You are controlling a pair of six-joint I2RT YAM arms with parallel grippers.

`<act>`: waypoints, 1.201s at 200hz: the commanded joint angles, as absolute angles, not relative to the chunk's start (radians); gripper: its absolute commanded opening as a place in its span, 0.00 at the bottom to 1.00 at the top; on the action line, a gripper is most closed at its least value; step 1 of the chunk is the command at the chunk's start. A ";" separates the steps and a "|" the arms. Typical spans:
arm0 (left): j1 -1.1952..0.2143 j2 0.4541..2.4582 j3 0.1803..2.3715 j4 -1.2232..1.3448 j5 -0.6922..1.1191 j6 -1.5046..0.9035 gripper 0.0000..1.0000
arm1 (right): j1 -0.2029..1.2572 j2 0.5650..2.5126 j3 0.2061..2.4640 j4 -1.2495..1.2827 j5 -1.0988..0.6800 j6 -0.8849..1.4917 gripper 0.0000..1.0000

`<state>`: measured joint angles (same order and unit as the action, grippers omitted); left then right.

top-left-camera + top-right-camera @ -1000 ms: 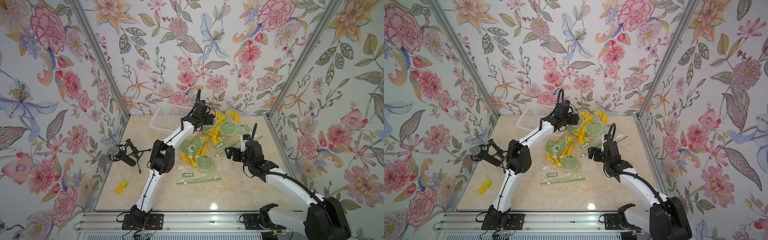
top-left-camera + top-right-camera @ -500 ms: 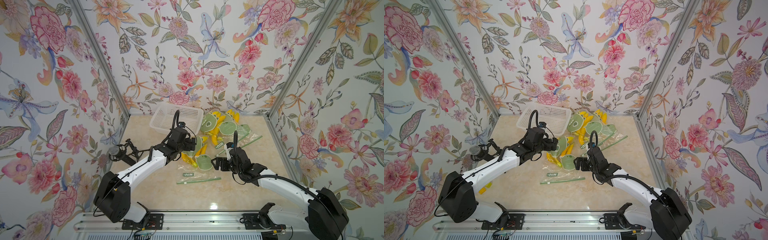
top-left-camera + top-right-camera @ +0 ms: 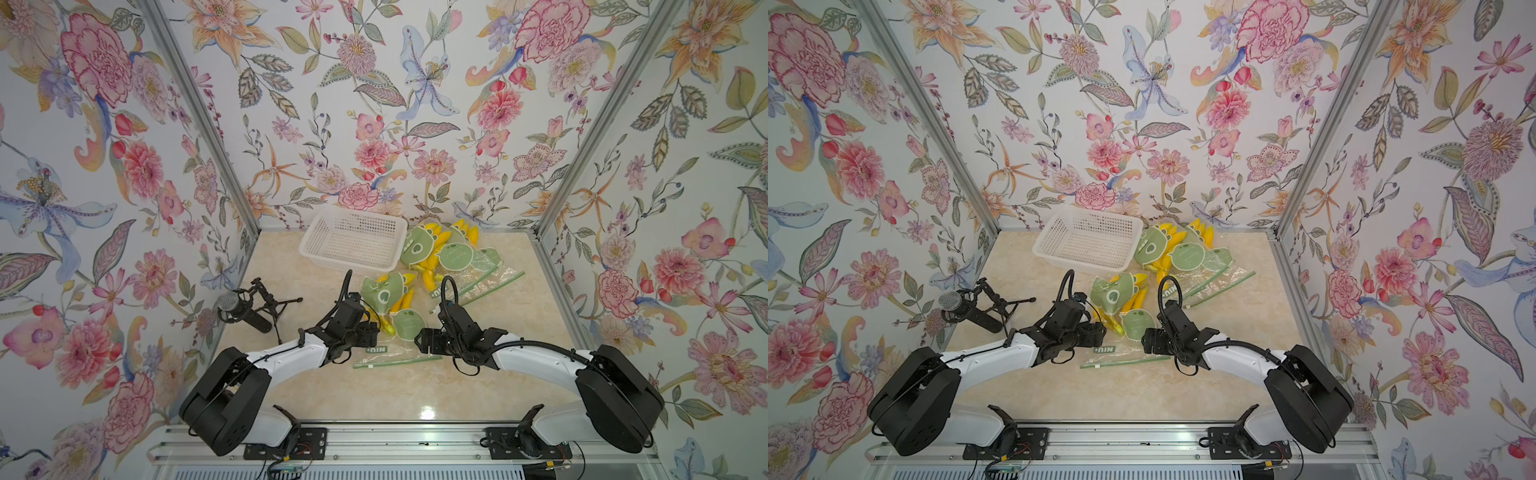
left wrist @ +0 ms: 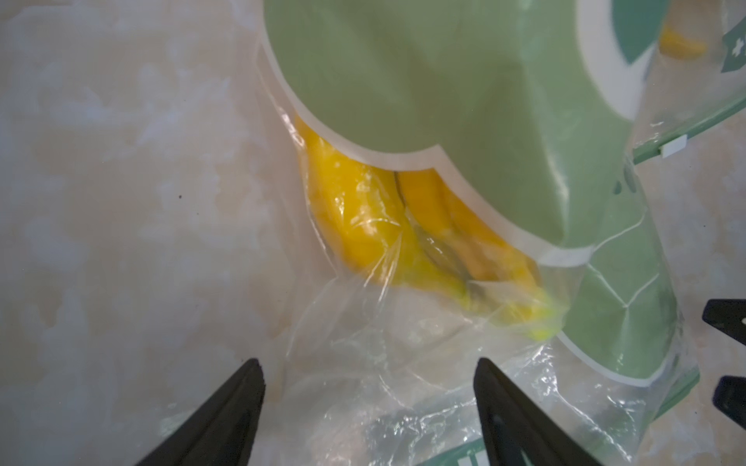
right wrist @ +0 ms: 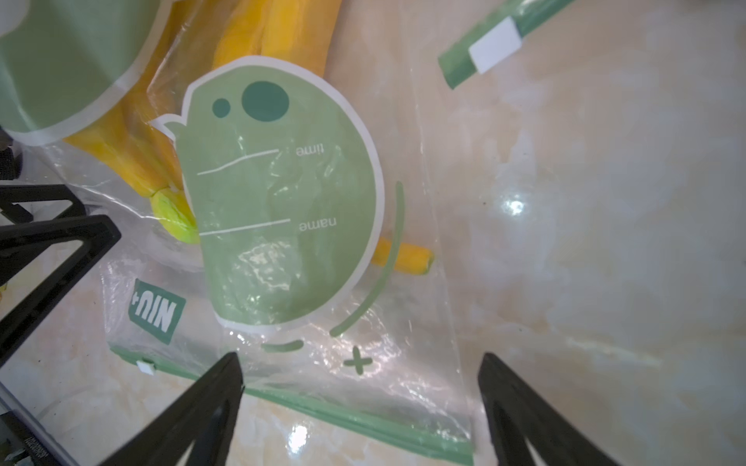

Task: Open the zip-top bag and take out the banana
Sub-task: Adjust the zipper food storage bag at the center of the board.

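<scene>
A: Left to right, quick. Microphone by the counter's left edge. What moved?

B: The left arm. A second ago it was stretched to the back edge, over the pile beside the basket. Now it's folded low, with the left gripper at the side of the near zip-top bag that faces the counter's left edge. The bag lies mid-counter, toward the front edge.

A: Holding anything?

B: Nothing. In the wrist view the jaws stand well apart with only clear film under them. The banana is just ahead, still inside the bag.

A: Zip?

B: The green zip strip runs unbroken along the bag's front side, with the white slider near one end. Looks shut to me.

A: Right side?

B: The right gripper has dropped in too, from further right. It now faces the left one across the bag. Its jaws are spread wide over the bag's corner, near the strip, and grip nothing.

A: Back right?

B: Spare banana bags, with neither gripper near them now.

A: Meaning?

B: The approach looks done, but opening hasn't started. I'd guess the next move is a pinch on each side of the mouth, or on the slider.
</scene>
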<state>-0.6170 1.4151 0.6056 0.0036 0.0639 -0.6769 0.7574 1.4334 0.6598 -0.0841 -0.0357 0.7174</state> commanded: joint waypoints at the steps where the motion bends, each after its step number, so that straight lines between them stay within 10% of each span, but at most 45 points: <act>1: -0.638 1.433 0.583 0.074 0.076 -0.730 0.80 | 0.771 1.473 0.650 -0.066 -0.049 0.776 0.88; 189: -0.731 1.435 0.557 0.079 0.006 -0.726 0.66 | 0.805 1.378 0.646 -0.093 -0.041 0.814 0.05; 240: -0.739 1.309 0.539 0.015 -0.056 -0.647 0.76 | 0.721 1.288 0.669 -0.196 -0.050 0.770 0.00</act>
<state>-0.7269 1.3975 0.5606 0.0605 0.0109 -0.6994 0.7799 1.3613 0.6491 -0.1120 -0.0448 0.7971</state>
